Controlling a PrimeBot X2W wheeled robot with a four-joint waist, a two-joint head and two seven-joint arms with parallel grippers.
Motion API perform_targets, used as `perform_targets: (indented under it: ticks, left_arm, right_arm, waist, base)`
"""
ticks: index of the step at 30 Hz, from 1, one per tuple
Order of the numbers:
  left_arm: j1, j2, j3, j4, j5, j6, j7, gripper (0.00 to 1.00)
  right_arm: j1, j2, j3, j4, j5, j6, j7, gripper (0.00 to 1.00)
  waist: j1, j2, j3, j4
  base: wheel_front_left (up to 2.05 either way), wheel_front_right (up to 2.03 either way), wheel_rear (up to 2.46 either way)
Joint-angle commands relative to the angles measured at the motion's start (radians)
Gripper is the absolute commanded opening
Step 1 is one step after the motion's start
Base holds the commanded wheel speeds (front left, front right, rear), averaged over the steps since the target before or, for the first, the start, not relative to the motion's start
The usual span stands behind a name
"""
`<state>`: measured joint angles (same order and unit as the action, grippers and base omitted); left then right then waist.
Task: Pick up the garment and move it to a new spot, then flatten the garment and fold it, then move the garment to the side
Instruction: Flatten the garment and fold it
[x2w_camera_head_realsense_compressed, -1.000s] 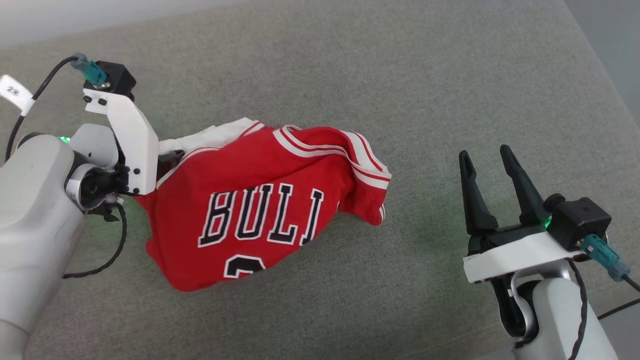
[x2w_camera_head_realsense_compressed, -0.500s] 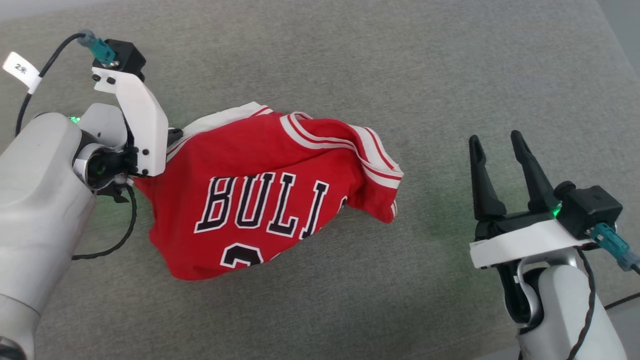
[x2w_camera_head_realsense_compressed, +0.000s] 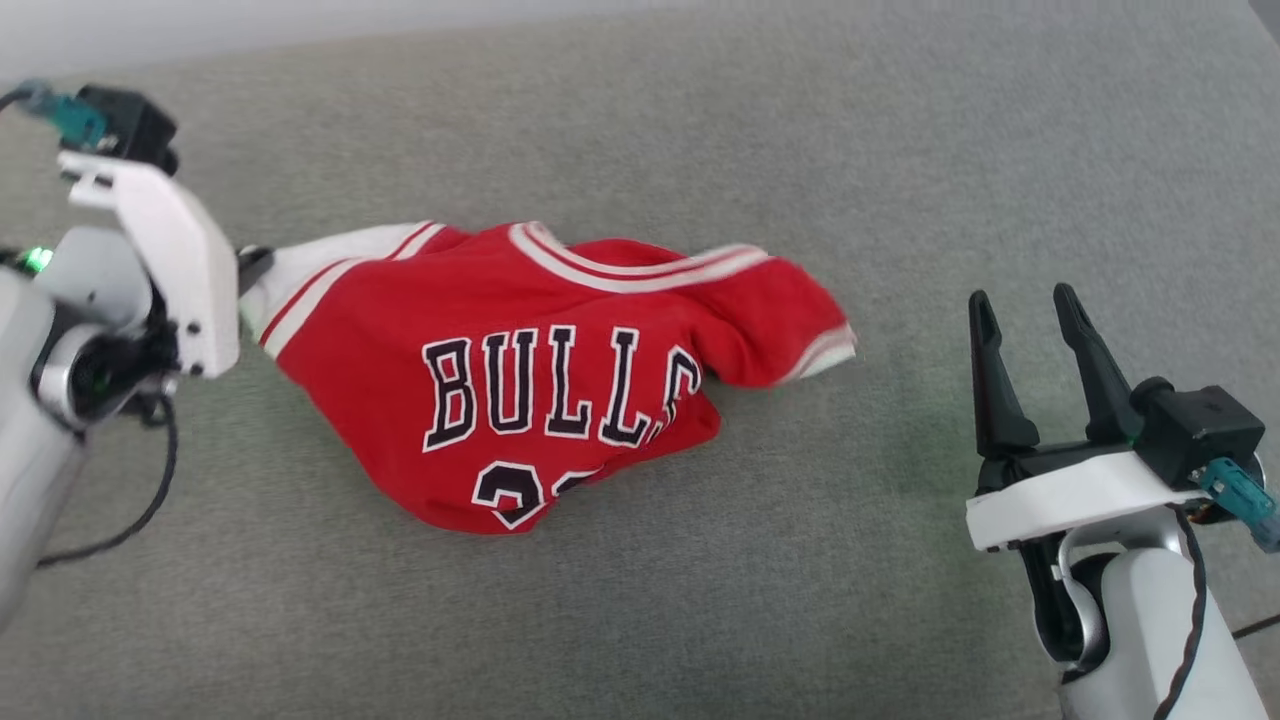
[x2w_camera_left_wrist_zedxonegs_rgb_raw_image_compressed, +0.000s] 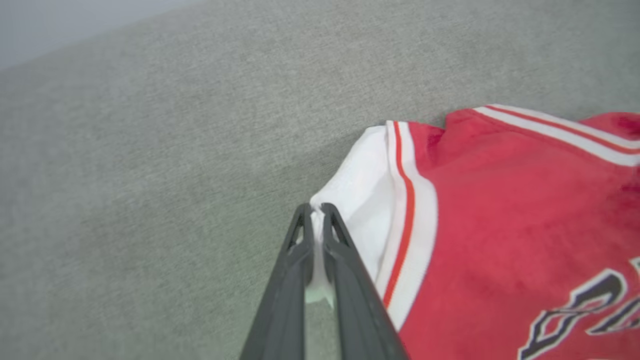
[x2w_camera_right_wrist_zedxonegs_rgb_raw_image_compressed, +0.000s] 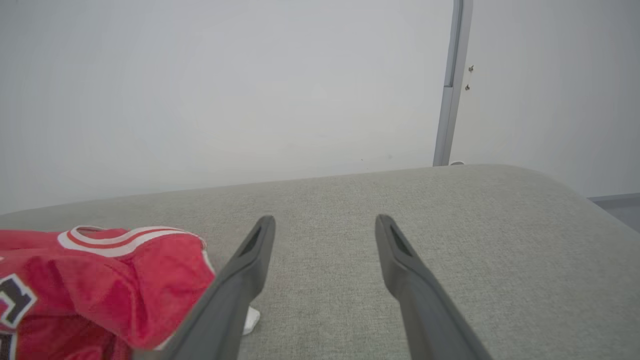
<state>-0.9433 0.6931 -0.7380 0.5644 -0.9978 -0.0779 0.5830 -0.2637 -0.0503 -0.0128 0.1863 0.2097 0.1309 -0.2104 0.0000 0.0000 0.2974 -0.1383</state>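
Note:
The garment (x2w_camera_head_realsense_compressed: 560, 370) is a red jersey with black "BULLS" lettering, lying crumpled on the grey cloth surface (x2w_camera_head_realsense_compressed: 700, 150) at mid-left of the head view. My left gripper (x2w_camera_head_realsense_compressed: 258, 266) is at its left end, shut on the white sleeve by the striped trim. In the left wrist view, the left gripper (x2w_camera_left_wrist_zedxonegs_rgb_raw_image_compressed: 315, 210) pinches that white fabric between its closed fingers, with the garment (x2w_camera_left_wrist_zedxonegs_rgb_raw_image_compressed: 500, 225) spreading to the right. My right gripper (x2w_camera_head_realsense_compressed: 1022, 300) stands open and apart from the cloth at the lower right. The right wrist view has the right gripper (x2w_camera_right_wrist_zedxonegs_rgb_raw_image_compressed: 325, 220) empty, the garment (x2w_camera_right_wrist_zedxonegs_rgb_raw_image_compressed: 100, 280) at its left.
The grey cloth surface (x2w_camera_right_wrist_zedxonegs_rgb_raw_image_compressed: 450, 225) ends in a rounded edge at the far right. A pale wall (x2w_camera_right_wrist_zedxonegs_rgb_raw_image_compressed: 225, 90) with a vertical grey strip (x2w_camera_right_wrist_zedxonegs_rgb_raw_image_compressed: 452, 85) rises behind it. Bare surface lies between the garment and my right gripper.
My left gripper has drawn the garment's edge to the left. The jersey now lies stretched out and shows more lettering. The head view has shifted. My right gripper stays open.

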Motion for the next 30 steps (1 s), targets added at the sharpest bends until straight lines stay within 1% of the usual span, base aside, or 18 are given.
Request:
perform_targets:
  ticks: [1,3,8,10,13,17,22,24,25,26,27,30]
  left_arm:
    - [0.036,0.018,0.008,-0.027,-0.01,0.017,-0.005,0.0]
    - [0.091,0.057,0.019,-0.085,-0.028,0.051,-0.006,0.0]
    - [0.274,0.158,0.042,-0.254,-0.083,0.161,0.014,0.0]
    - [0.359,0.185,0.048,-0.318,-0.117,0.204,0.017,0.0]
    - [0.457,0.208,0.059,-0.388,-0.169,0.248,0.008,0.0]
    - [0.517,0.209,0.077,-0.421,-0.22,0.277,0.002,0.0]
    - [0.511,0.213,0.091,-0.443,-0.239,0.288,0.017,0.0]
    - [0.498,0.214,0.098,-0.458,-0.243,0.284,0.016,0.0]
    - [0.495,0.216,0.101,-0.463,-0.244,0.281,0.017,0.14]
    - [0.493,0.22,0.107,-0.465,-0.248,0.283,0.019,0.44]
    - [0.489,0.225,0.112,-0.466,-0.253,0.287,0.022,1.0]
    - [0.469,0.238,0.126,-0.465,-0.263,0.302,0.041,1.0]
  right_arm:
    - [0.012,-0.001,-0.003,-0.006,-0.001,0.0,0.006,1.0]
    - [0.023,-0.001,-0.007,-0.01,-0.005,0.0,0.015,1.0]
    - [0.045,-0.001,-0.01,-0.023,-0.003,0.0,0.033,1.0]
    - [0.051,-0.001,-0.011,-0.028,-0.001,0.0,0.039,1.0]
    - [0.063,-0.001,-0.011,-0.033,0.002,0.0,0.048,1.0]
    - [0.067,-0.001,-0.01,-0.037,0.003,0.0,0.056,1.0]
    - [0.067,-0.001,-0.003,-0.039,0.006,0.0,0.062,1.0]
    - [0.068,-0.001,0.0,-0.04,0.007,0.0,0.064,1.0]
    - [0.069,-0.001,0.0,-0.04,0.008,0.0,0.064,1.0]
    - [0.069,-0.001,0.0,-0.041,0.009,0.0,0.064,1.0]
    - [0.071,-0.001,0.0,-0.042,0.01,0.0,0.064,1.0]
    - [0.073,-0.001,-0.003,-0.044,0.012,0.0,0.065,1.0]
  waist:
    - [0.0,0.0,-0.026,0.023]
    - [0.0,0.0,-0.04,0.035]
    - [0.0,0.0,-0.064,0.048]
    - [0.0,0.0,-0.069,0.052]
    - [0.0,0.0,-0.074,0.058]
    - [0.0,0.0,-0.079,0.064]
    - [0.0,0.0,-0.089,0.062]
    - [0.0,0.0,-0.091,0.059]
    - [0.0,0.0,-0.091,0.059]
    - [0.0,0.0,-0.091,0.058]
    - [0.0,0.0,-0.091,0.058]
    - [0.0,0.0,-0.088,0.057]
  base:
    - [0.0,0.0,0.0]
    - [0.0,0.0,0.0]
    - [0.0,0.0,0.0]
    - [0.0,0.0,0.0]
    - [0.0,0.0,0.0]
    - [0.0,0.0,0.0]
    - [0.0,0.0,0.0]
    - [0.0,0.0,0.0]
    - [0.0,0.0,0.0]
    - [0.0,0.0,0.0]
    - [0.0,0.0,0.0]
    - [0.0,0.0,0.0]
